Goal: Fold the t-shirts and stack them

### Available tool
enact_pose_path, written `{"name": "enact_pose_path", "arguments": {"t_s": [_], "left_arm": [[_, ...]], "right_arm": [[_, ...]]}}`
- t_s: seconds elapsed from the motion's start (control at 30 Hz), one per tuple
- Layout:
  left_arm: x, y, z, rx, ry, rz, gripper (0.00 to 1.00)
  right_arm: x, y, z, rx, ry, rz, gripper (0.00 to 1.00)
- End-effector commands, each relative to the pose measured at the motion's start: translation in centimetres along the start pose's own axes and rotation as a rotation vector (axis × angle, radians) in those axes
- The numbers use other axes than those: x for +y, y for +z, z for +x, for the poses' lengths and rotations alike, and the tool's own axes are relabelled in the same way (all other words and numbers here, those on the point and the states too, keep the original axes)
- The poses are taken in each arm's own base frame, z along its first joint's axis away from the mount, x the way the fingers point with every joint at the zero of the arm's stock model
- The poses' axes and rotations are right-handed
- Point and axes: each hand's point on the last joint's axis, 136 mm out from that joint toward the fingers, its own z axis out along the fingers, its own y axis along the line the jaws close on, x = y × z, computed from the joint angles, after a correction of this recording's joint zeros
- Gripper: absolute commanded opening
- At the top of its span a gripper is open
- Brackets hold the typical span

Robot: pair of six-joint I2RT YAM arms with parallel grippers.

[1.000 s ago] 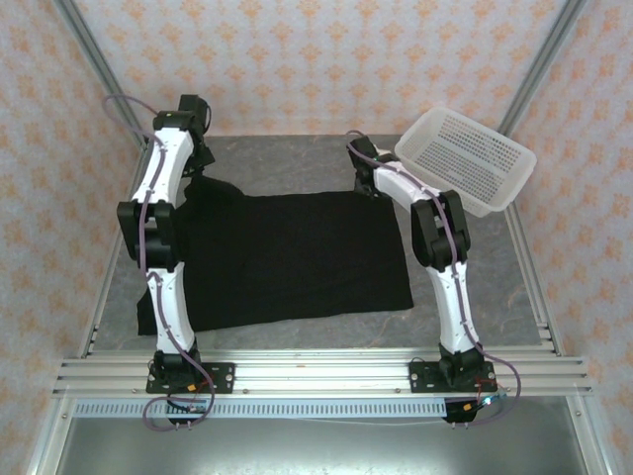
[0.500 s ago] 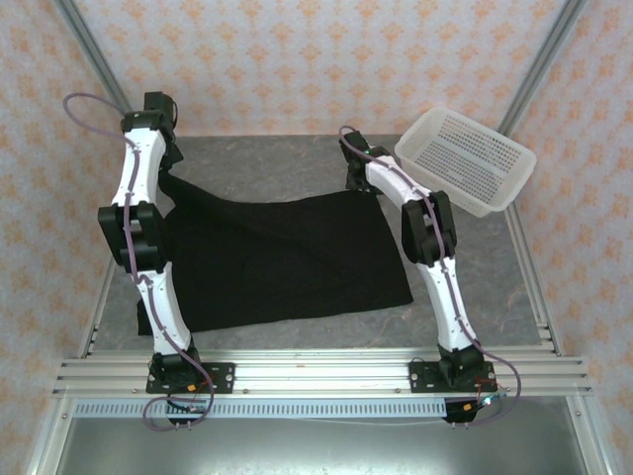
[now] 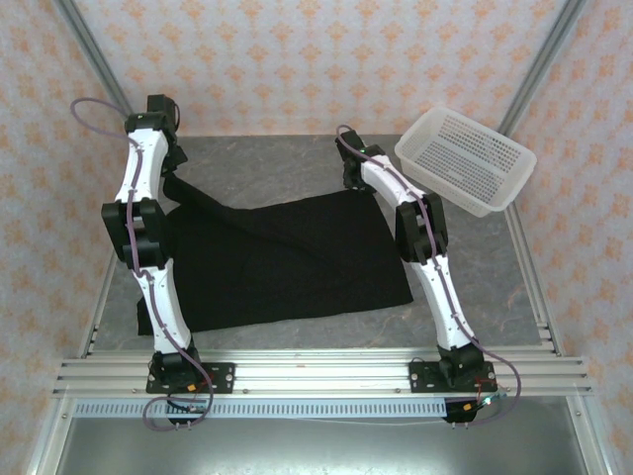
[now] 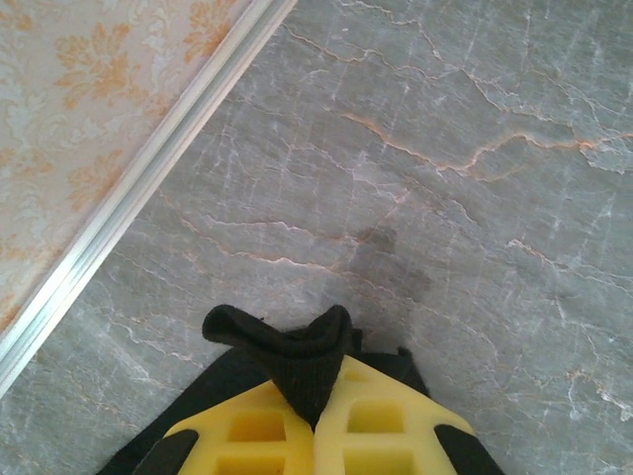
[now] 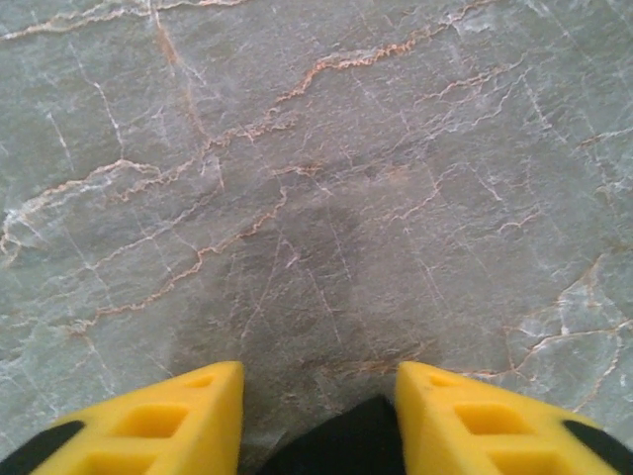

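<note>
Black t-shirt (image 3: 287, 262) edge — open marble (image 4: 445, 148) beyond

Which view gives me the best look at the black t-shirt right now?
Top external: most of the t-shirt is seen spread across the table, part of its left side hidden by the left arm. Left wrist shows a pinched bunch of it in the shut left gripper; right wrist shows a dark scrap between the fingers of the open right gripper.

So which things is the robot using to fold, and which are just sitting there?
For the job:
- black t-shirt, spread on the table
- left gripper, pinching a corner of the shirt
- right gripper, open over the shirt's edge

Just lying about:
- white basket, at the far right corner
- table, grey marble top
</note>
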Motion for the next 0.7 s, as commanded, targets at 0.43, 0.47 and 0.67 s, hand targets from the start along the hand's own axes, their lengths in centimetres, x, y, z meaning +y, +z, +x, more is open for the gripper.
{"name": "enact_pose_path", "arguments": {"t_s": [0.43,0.47,0.67], "left_arm": [[-3.8,-1.3,0.6,0.001,0.036,0.111,0.0],[-4.0,-1.3,0.6,0.0,0.037,0.112,0.0],[-4.6,-1.7,0.8,-0.007,0.05,0.111,0.0]], "right_arm": [[-7.0,-2.4,-0.7,-0.056,0.042,0.226,0.0],[-7.1,-2.5,-0.7,-0.054,0.043,0.22,0.0],[-6.7,-3.4,-1.4,-0.052,0.062,0.177,0.23]]}}
